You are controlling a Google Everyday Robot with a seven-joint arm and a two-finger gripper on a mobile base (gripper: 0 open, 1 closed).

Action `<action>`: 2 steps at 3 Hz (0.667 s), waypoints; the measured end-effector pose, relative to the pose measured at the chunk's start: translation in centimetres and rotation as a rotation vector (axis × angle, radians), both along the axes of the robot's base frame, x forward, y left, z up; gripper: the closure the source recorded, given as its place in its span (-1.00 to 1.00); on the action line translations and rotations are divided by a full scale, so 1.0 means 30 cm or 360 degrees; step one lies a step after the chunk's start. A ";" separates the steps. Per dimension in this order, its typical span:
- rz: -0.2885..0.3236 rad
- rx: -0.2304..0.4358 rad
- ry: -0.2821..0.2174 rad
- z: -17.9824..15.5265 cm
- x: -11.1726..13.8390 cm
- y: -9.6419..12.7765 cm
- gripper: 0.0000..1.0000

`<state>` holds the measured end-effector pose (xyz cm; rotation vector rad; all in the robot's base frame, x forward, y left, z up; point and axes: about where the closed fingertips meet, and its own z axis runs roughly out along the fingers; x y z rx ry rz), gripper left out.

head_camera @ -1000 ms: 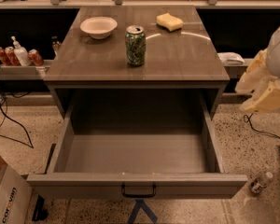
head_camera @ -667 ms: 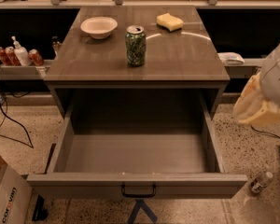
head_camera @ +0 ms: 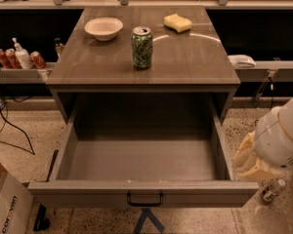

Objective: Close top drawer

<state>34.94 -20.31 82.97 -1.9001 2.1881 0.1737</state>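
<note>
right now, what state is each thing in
top drawer: pulled wide open, nothing inside
handle: free, nothing gripping it
hand: low at the drawer's right front corner, away from the handle
can: upright on the tabletop
bowl: right way up, looks empty
sponge: lying flat

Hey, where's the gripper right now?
In the camera view, the gripper is low on the right, just outside the right side wall of the pulled-out top drawer, near its front corner.
</note>
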 end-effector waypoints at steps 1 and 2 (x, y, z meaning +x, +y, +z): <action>-0.0133 0.0069 0.0164 -0.182 -0.030 -0.032 1.00; -0.0136 0.0062 0.0196 -0.212 -0.034 -0.029 1.00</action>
